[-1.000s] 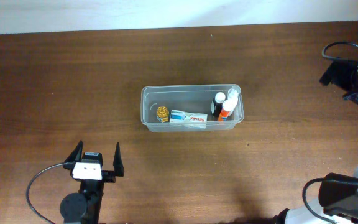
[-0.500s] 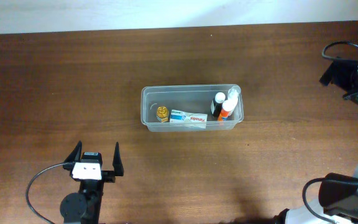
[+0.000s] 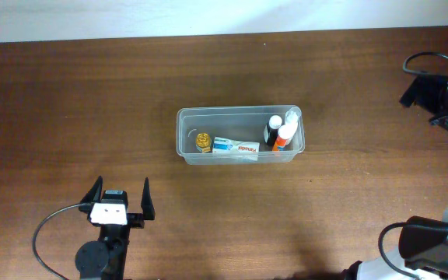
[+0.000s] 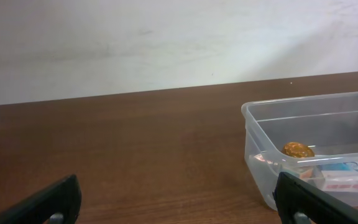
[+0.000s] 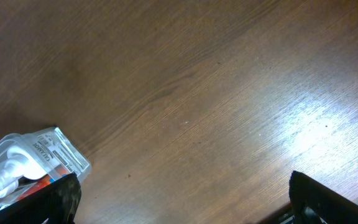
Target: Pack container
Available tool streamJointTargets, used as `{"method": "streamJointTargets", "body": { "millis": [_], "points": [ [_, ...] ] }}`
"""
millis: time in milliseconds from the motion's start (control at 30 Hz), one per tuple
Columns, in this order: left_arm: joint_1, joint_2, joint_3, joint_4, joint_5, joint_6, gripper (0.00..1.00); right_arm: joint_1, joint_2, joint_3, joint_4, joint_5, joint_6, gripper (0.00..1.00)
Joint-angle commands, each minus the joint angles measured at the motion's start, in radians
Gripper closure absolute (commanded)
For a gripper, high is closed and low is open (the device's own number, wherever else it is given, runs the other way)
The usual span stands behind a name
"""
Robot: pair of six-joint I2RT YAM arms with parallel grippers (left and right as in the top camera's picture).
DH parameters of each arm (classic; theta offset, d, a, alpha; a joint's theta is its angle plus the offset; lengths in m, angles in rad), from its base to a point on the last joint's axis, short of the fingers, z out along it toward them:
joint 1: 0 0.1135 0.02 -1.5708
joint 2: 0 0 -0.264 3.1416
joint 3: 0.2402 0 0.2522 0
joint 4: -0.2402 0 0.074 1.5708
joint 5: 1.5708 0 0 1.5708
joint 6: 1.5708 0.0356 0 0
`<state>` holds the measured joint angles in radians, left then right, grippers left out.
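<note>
The clear plastic container stands at the middle of the table. In it lie a small gold round item, a toothpaste tube, a black bottle with a white cap and an orange and white bottle. My left gripper is open and empty near the front edge, well short of the container. In the left wrist view the container is ahead on the right, beyond the gripper. My right gripper is open and empty above bare table, with one end of the container at lower left.
The right arm is raised at the far right edge with a black cable beside it. A white wall runs behind the table. Bare brown wood surrounds the container on all sides.
</note>
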<state>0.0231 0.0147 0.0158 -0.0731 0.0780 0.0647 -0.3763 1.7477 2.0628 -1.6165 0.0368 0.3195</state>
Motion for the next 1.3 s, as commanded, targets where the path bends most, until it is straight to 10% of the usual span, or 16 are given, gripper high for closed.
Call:
{"method": "streamJointTargets", "body": {
  "millis": [0,600,1267],
  "points": [
    [0.006,-0.01,-0.007,-0.003,-0.007,0.02,0.01,0.022,-0.015,0.012,0.002,0.005,0.011,0.02],
    [0.006,-0.01,-0.007,-0.003,-0.007,0.019,0.01,0.535,-0.489,-0.101,0.077,0.073,0.011,0.02],
    [0.006,-0.009,-0.007,-0.003,-0.007,0.02,0.01,0.365,-1.339,-1.286,1.204,0.016,-0.312,0.01]
  ]
}}
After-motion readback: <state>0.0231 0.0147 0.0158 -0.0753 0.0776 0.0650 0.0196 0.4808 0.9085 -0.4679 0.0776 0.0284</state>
